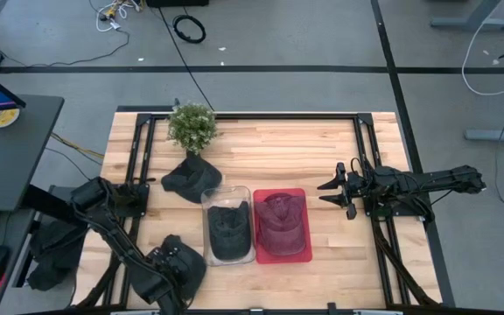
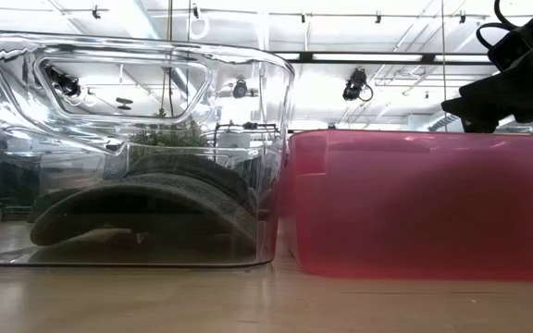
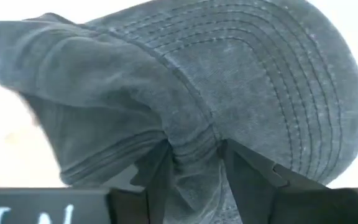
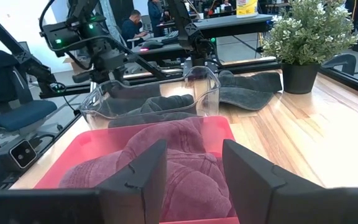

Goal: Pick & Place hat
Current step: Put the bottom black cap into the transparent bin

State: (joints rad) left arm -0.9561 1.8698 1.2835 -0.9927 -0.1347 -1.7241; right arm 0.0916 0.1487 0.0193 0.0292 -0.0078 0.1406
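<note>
Overhead view: left gripper (image 1: 171, 267) at the table's near-left corner closes on a dark grey cloth cap (image 1: 175, 255); a clear plastic bin (image 1: 227, 194) and red plastic bin (image 1: 304, 223) each hold a cap.

Left wrist view: jaws are closing on a fold of the cap. It is not yet picked; next comes gripping it and carrying it to a bin.

Right wrist view: right gripper (image 4: 193, 163), open, waits beside the red bin. No readable writing.
</note>
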